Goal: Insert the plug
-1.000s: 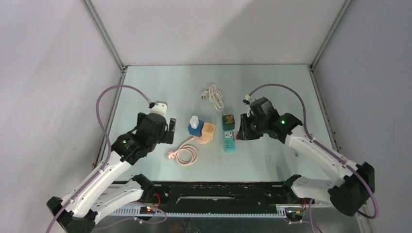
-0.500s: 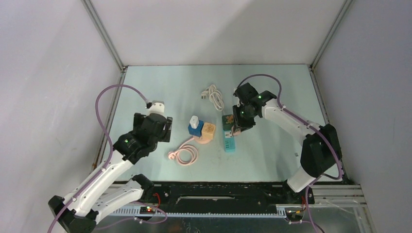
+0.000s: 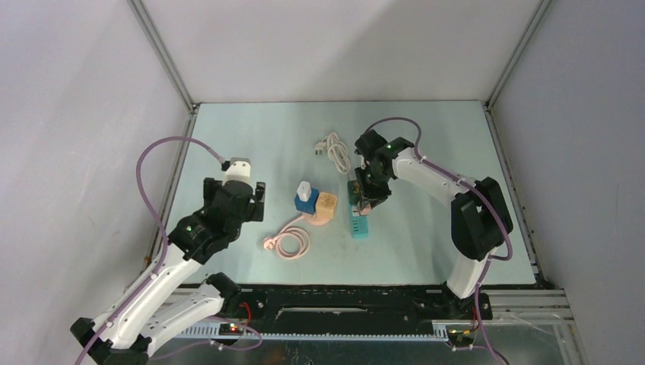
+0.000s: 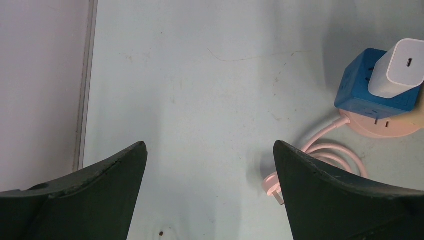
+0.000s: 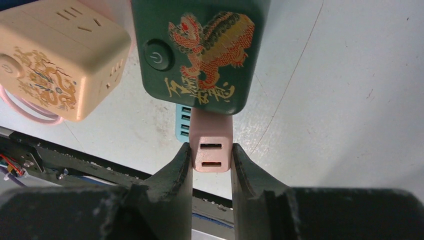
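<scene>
The right hand (image 5: 211, 152) is clenched on the pink plug (image 5: 212, 131), 1 finger on each side, with the plug's 2 slots facing the wrist camera. The plug's far end meets the green socket cube (image 5: 200, 50) at 12 o'clock; its prongs are hidden. A beige socket cube (image 5: 55, 55) sits at 10 o'clock. The left hand (image 4: 209, 147) is released, held wide over bare worktop (image 4: 200, 90). At its 2 o'clock a blue cube (image 4: 362, 92) carries a white charger (image 4: 397, 70).

right gripper (image 3: 368, 195) in front of green socket cube (image 3: 353, 188) | left gripper (image 3: 255, 203) apart, left of blue cube (image 3: 303, 203)
</scene>
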Available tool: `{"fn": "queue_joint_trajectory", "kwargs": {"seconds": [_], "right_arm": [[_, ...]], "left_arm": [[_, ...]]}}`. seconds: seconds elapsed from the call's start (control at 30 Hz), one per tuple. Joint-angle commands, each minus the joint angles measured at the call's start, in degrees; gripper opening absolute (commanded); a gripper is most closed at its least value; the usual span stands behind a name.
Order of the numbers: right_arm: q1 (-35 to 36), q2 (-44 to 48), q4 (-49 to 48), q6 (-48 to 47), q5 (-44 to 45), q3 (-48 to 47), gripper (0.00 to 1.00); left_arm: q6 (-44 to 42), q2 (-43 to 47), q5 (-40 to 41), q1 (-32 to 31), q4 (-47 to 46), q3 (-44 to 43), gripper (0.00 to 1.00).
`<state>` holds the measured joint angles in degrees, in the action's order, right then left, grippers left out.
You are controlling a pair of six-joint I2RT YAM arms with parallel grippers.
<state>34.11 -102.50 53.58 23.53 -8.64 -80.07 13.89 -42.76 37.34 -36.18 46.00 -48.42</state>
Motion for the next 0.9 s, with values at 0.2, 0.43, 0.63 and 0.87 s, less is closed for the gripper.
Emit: {"fn": "queue_joint_trajectory", "kwargs": {"seconds": [0.2,0.43,0.63,0.87], "right_arm": [[1.34,-2.19,1.98,0.49,4.73,-4.44,0.00],[1.91,-3.68,4.14,0.97,7.55,-5.80,0.00],[2.36,-5.84,4.92,1.17,8.27,-6.87,0.00],[2.79,-7.98,3.98,1.25,8.10,-6.32,0.00]], "left_arm": [[-0.68,-0.74,-0.07,0.24,-1.73,1.14,1.00],[-0.79,-0.83,-0.52,0.25,-1.80,1.23,1.00],[-0.88,-1.01,-0.63,0.24,-1.78,1.23,1.00],[-0.88,-1.01,-0.70,0.24,-1.87,1.23,1.00]]}}
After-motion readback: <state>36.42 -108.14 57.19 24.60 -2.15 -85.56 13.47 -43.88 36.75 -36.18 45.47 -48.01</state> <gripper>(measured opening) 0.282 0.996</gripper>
